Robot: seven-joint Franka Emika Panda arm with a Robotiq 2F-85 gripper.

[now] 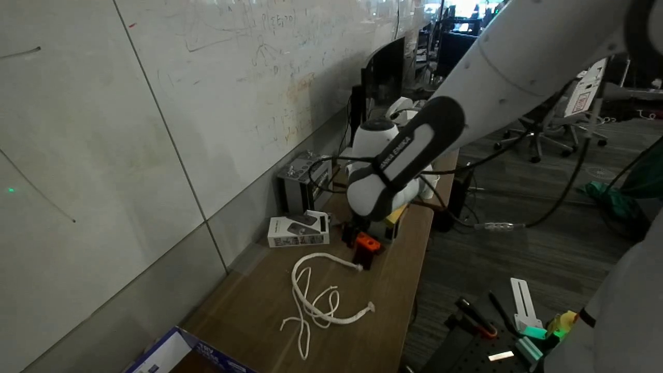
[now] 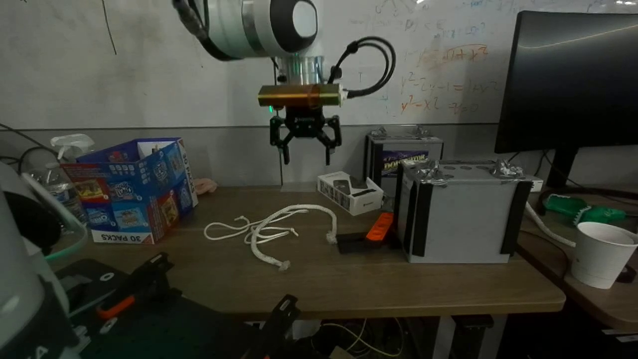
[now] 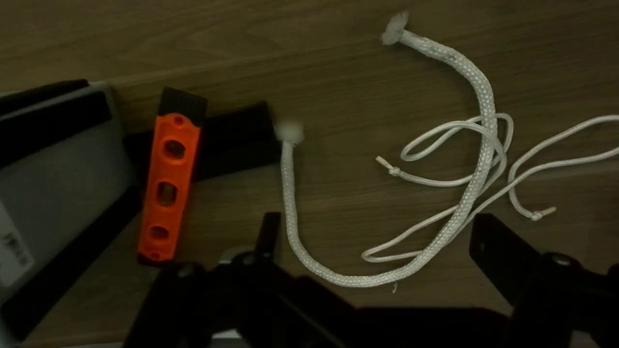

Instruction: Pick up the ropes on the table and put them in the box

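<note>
The ropes lie on the brown wooden table point(image 2: 349, 289). A thick white rope curves in a wide C in both exterior views point(image 1: 342, 320) point(image 2: 255, 243) and in the wrist view point(image 3: 457, 220). A thin white cord point(image 3: 430, 181) lies in loops under and beside it. The box is a blue printed cardboard box point(image 2: 132, 189), open at the top, at the table's far end from the monitor; only its rim point(image 1: 215, 357) shows in an exterior view. My gripper point(image 2: 307, 158) is open and empty, pointing down, well above the table. In the wrist view its fingers point(image 3: 377, 220) frame the thick rope's bend.
An orange-red object point(image 2: 380, 227) lies beside one rope end, against a large grey device point(image 2: 466, 214). A small white box point(image 2: 351, 192) stands behind it, by the whiteboard wall. A water bottle point(image 2: 60, 189) stands beside the blue box. A white cup point(image 2: 600, 257) is at far right.
</note>
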